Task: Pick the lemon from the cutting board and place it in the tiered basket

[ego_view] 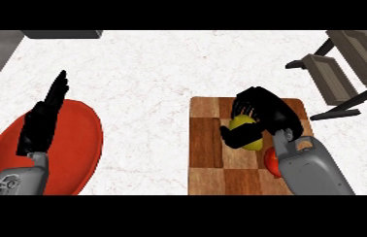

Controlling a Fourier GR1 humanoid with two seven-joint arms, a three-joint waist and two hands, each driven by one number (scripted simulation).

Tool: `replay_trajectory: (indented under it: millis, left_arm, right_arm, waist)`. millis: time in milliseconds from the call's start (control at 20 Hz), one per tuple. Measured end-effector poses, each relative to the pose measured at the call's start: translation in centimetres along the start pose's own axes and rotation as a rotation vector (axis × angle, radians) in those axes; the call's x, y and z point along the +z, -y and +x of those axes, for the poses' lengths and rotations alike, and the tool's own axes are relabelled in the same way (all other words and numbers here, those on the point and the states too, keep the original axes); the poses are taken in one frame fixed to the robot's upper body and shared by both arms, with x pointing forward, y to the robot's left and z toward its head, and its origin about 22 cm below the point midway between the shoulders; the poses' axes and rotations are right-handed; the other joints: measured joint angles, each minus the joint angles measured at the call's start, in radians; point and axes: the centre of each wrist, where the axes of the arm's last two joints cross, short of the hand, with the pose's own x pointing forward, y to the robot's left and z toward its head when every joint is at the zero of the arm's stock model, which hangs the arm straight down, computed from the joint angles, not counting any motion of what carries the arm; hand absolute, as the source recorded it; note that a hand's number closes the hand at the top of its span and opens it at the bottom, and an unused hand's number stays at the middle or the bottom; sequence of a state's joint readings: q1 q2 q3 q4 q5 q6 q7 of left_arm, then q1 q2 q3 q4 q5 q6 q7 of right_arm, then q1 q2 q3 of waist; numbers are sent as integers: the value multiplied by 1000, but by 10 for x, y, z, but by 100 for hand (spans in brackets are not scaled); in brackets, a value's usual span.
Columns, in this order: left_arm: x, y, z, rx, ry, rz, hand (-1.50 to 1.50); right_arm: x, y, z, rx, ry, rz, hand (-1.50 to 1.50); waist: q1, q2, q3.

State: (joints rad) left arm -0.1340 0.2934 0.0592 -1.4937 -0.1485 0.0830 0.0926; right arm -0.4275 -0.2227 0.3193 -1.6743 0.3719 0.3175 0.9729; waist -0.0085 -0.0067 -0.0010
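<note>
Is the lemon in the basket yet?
No. The lemon is on the cutting board, with the right hand curled round it.

1. One lemon [247,134] lay on the board, partly hidden by fingers.
2. One wooden cutting board [208,148] sat on the counter.
3. One tiered basket [337,68] stood at the far right edge.
4. One red plate [75,143] lay at the left.
5. One red item [272,161] showed beside the lemon, mostly hidden; what it was could not be told.
6. Two black hands appeared: one left hand [43,119] and one right hand [261,112].
7. One dark object [61,34] sat at the top left edge.
</note>
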Motion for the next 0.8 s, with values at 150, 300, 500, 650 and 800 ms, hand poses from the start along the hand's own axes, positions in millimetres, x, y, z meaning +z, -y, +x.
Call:
replay_trajectory:
  millis: [150,300,500,650,800]
  left_arm:
    - [1,4,-4,-5,-8,6,0]
    - [-1,3,-5,-5,-10,6,0]
    - [1,1,-5,-4,-12,7,0]
    - [4,6,-6,2,-6,8,0]
    - [3,8,-6,1,-7,10,0]
  right_arm:
    - [38,17,33,39,189,-77,150]
    - [75,39,51,-7,327,-183,150]
    - [119,77,66,-48,459,-388,150]
    - [144,105,73,-79,524,-517,150]
    - [162,136,82,-86,552,-622,150]
  waist:
    - [-8,-5,-1]
    - [-10,-5,-1]
    - [-9,-8,-1]
    - [-7,-7,-1]
    - [-5,-6,-2]
